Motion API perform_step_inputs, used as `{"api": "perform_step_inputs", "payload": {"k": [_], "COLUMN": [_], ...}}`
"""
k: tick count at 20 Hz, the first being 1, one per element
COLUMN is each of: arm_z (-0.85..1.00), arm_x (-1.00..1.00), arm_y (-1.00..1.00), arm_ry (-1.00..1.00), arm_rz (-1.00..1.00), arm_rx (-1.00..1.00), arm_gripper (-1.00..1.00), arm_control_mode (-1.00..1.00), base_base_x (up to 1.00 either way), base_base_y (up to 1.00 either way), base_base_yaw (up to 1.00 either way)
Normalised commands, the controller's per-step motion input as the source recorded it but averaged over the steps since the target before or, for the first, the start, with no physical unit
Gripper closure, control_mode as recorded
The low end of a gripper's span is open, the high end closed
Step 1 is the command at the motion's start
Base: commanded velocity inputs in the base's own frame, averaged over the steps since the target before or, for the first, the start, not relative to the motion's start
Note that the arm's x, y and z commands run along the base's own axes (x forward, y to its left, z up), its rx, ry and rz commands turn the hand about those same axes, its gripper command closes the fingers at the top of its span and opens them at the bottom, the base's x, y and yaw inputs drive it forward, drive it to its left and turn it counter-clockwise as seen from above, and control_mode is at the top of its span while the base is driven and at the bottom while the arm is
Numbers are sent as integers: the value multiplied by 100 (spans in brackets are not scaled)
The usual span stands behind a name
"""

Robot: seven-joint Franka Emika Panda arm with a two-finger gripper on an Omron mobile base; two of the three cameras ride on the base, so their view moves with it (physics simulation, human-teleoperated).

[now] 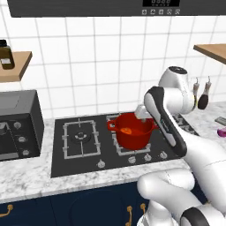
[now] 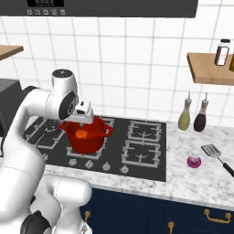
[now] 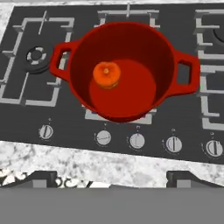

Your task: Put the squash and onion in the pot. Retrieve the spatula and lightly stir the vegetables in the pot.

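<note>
Squash [image 3: 106, 75] sits in the pot [image 3: 127, 43]; end effector [image 3: 111, 177] hovers above, wide and empty. Next: reach right for the onion [image 2: 194, 162] on the desk [image 2: 192, 183], beside the spatula [image 2: 211, 150].

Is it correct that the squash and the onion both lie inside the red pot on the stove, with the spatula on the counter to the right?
Not quite. The squash lies inside the pot, but the onion lies on the counter, beside the spatula, as the right base view shows. The rest is correct.
</note>
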Motion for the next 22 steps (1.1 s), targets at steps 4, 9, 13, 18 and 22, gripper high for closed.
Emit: {"api": "perform_step_inputs", "payload": {"k": [4,9,13,18,22], "arm_z": [0,0,-1,0,-3], "arm_x": [-4,0,0,0,0], "arm_y": [0,0,-8,0,-17], "arm_ry": [-1,0,1,0,4], "arm_rz": [0,0,-1,0,-1], "arm_rx": [0,0,0,0,0], "arm_gripper": [-100,-100,-100,-100,-100], "arm_control_mode": [-100,-100,100,100,-100], "base_base_x": [0,0,0,5,3], "base_base_y": [0,0,-47,-100,-75], "base_base_yaw": [0,0,-5,-7,-4]}}
